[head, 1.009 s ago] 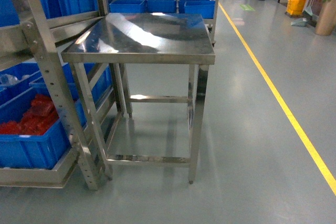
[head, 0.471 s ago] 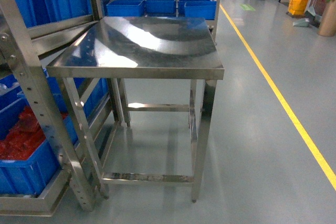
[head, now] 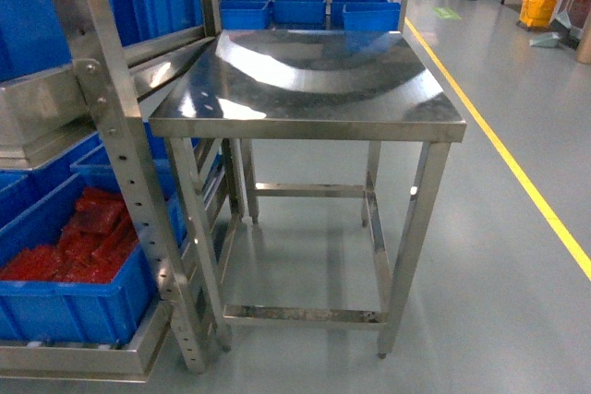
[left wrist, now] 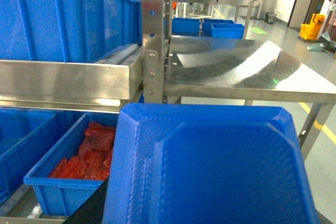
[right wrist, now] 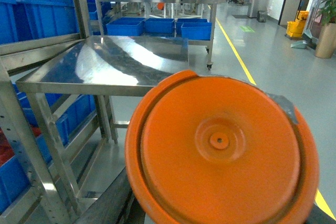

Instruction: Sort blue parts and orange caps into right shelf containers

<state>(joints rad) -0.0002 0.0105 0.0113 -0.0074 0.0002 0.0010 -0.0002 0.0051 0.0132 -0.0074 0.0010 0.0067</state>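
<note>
Two loads: blue part (left wrist: 210,171), orange cap (right wrist: 220,153)

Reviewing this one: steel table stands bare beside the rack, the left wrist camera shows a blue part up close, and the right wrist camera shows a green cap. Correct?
Not quite. The cap filling the right wrist view is orange, not green. The rest holds: the steel table is bare beside the rack, and the left wrist view shows the blue part up close.

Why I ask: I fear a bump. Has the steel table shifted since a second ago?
No. The table stays tucked against the rack; both slid right together in the head view, so the camera moved.
</note>
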